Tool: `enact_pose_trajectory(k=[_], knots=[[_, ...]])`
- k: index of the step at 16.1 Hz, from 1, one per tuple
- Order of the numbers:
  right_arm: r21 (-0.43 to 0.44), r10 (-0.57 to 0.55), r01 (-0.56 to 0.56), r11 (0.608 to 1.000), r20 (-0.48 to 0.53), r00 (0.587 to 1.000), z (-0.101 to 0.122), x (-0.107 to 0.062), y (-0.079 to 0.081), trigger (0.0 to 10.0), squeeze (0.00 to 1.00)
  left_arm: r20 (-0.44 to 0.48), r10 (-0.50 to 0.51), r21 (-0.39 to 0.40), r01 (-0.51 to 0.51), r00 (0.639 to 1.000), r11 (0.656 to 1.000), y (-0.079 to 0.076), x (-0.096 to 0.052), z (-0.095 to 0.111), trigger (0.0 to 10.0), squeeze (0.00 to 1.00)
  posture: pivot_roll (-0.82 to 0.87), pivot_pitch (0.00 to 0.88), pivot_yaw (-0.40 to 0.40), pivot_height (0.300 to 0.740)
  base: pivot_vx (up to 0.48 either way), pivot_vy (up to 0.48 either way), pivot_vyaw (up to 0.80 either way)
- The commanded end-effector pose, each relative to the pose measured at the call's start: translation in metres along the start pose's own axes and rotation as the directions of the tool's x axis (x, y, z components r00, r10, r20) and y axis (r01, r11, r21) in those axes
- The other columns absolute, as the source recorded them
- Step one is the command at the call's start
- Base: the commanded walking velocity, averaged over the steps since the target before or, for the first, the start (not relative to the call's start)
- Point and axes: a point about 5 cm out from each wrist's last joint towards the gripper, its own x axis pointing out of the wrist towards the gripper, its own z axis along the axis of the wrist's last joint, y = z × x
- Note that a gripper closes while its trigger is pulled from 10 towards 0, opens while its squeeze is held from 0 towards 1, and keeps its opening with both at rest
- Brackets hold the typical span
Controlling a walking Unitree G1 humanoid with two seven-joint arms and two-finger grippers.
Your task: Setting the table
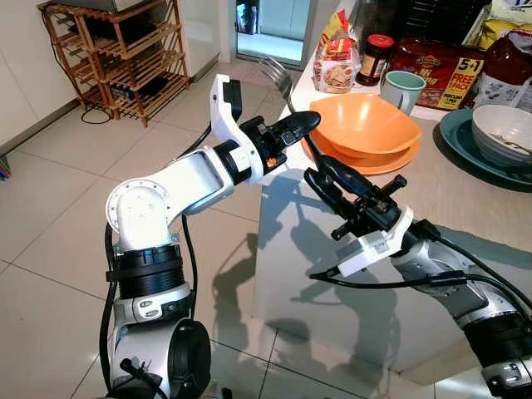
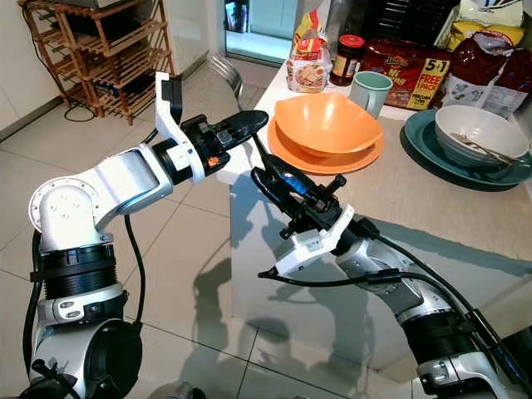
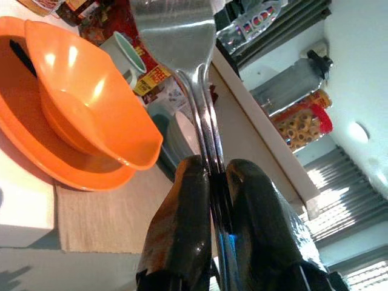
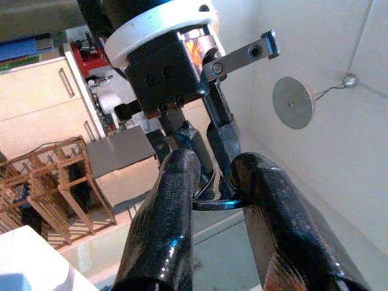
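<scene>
Here, at the near corner of a white counter (image 1: 432,216), both arms meet over a shiny metal fork (image 1: 281,83). The left gripper (image 1: 293,129) has its two black fingers pressed together on the fork's handle, and the tines stand up above it, against the floor beyond the counter edge. In the left wrist view the handle (image 3: 203,115) runs straight up out of the pinch between the fingers (image 3: 182,224), widening toward the head at the top. The right gripper (image 1: 322,176) sits just below the left one, its fingers a little apart around the lower end of the handle; in the right wrist view the handle's rounded end (image 4: 213,203) lies between the two fingertips (image 4: 176,182), though whether they press on it cannot be made out.

Just beside the grippers, a deep orange plastic bowl (image 1: 366,123) sits on a flat orange plastic plate (image 1: 374,162); nothing shows inside the bowl. Further to the robot's right, a white ceramic bowl (image 2: 480,133) rests on a dark teal plate (image 2: 424,145), with something thin and metallic lying inside it, too small to name. Behind the orange bowl stands a pale green mug (image 1: 401,89), its inside partly in view. Along the back of the counter are a red-lidded dark jar (image 1: 378,58), a small printed snack bag (image 1: 337,62), and a red noodle multipack marked "5+1 FREE PACK" (image 1: 436,71).
</scene>
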Motion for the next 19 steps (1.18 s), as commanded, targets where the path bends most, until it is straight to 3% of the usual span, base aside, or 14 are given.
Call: enact_pose_trajectory(k=[1,6,7,8,10,11,12,13,14,15,16,17,18,19], knots=[[-0.005,-0.008,0.008,1.000,-0.014,1.000,-0.004,-0.001,-0.004,10.0,1.00,-0.025,0.011,0.014,-0.010,1.000,1.000,-0.002,0.002,-0.001,0.0,0.00,0.18,0.000,0.001,0.740,0.000,0.000,0.00],[0.014,-0.005,0.006,1.000,-0.034,0.999,-0.003,-0.007,-0.001,10.0,1.00,0.042,0.046,0.025,-0.047,0.998,0.999,0.002,0.001,0.017,0.0,0.00,0.17,0.000,0.000,0.740,0.000,0.000,0.00],[0.017,-0.001,0.002,1.000,-0.047,0.999,-0.002,-0.009,0.001,10.0,0.95,0.070,0.059,0.032,-0.061,0.996,0.998,0.004,0.000,0.025,0.0,0.00,0.17,0.000,0.000,0.740,0.000,0.000,0.00],[0.035,0.000,0.003,0.999,-0.064,0.998,0.000,-0.016,0.005,10.0,0.00,0.120,0.087,0.035,-0.092,0.989,0.995,0.007,-0.003,0.038,0.0,0.00,0.17,0.000,-0.001,0.740,0.000,0.000,0.00],[0.067,-0.039,0.046,0.997,-0.098,0.994,0.004,-0.024,0.004,10.0,0.00,0.182,0.132,0.060,-0.145,0.974,0.988,0.014,-0.010,0.056,0.0,0.00,0.17,0.000,0.001,0.740,0.000,0.000,0.00],[0.091,-0.095,0.110,0.990,-0.156,0.983,0.003,-0.030,0.000,10.0,0.00,0.222,0.199,0.121,-0.230,0.954,0.966,0.021,-0.018,0.066,0.0,0.00,0.17,0.000,0.001,0.740,0.000,0.000,0.00],[0.108,-0.147,0.174,0.979,-0.220,0.964,-0.001,-0.033,-0.004,10.0,0.00,0.248,0.265,0.187,-0.314,0.932,0.931,0.027,-0.024,0.070,0.0,0.00,0.16,0.000,0.003,0.740,0.000,0.000,0.00],[0.154,-0.238,0.321,0.934,-0.403,0.884,-0.013,-0.039,-0.011,10.0,0.00,0.287,0.387,0.369,-0.474,0.876,0.800,0.038,-0.037,0.072,0.0,0.00,0.16,0.000,0.000,0.740,0.000,0.000,0.00],[0.195,-0.257,0.390,0.900,-0.485,0.836,-0.017,-0.040,-0.013,10.0,0.00,0.300,0.426,0.461,-0.521,0.853,0.718,0.041,-0.043,0.068,0.0,0.00,0.16,0.000,-0.001,0.740,0.000,0.000,0.00],[0.317,-0.222,0.470,0.824,-0.582,0.782,-0.018,-0.038,-0.007,10.0,0.00,0.328,0.444,0.558,-0.550,0.834,0.621,0.043,-0.050,0.056,4.6,0.00,0.15,0.000,-0.010,0.740,0.000,0.000,0.00],[0.427,-0.178,0.509,0.747,-0.609,0.773,-0.009,-0.032,0.000,10.0,0.00,0.379,0.398,0.604,-0.549,0.836,0.578,0.039,-0.054,0.043,10.0,0.00,0.14,0.003,-0.012,0.740,0.000,0.000,0.00],[0.493,-0.154,0.567,0.660,-0.650,0.744,0.000,-0.031,0.006,10.0,0.00,0.408,0.368,0.608,-0.550,0.835,0.573,0.038,-0.061,0.029,10.0,0.00,0.13,0.008,-0.018,0.740,0.000,0.000,0.00],[0.509,-0.149,0.624,0.592,-0.693,0.706,0.008,-0.036,0.010,10.0,0.00,0.413,0.367,0.655,-0.552,0.834,0.516,0.043,-0.070,0.014,10.0,0.00,0.12,0.012,-0.024,0.740,0.000,0.000,0.00],[0.508,-0.120,0.644,0.573,-0.725,0.678,0.009,-0.040,0.014,10.0,0.00,0.402,0.361,0.707,-0.536,0.841,0.460,0.046,-0.074,0.005,10.0,0.00,0.12,0.014,-0.025,0.740,0.000,0.000,0.00]])
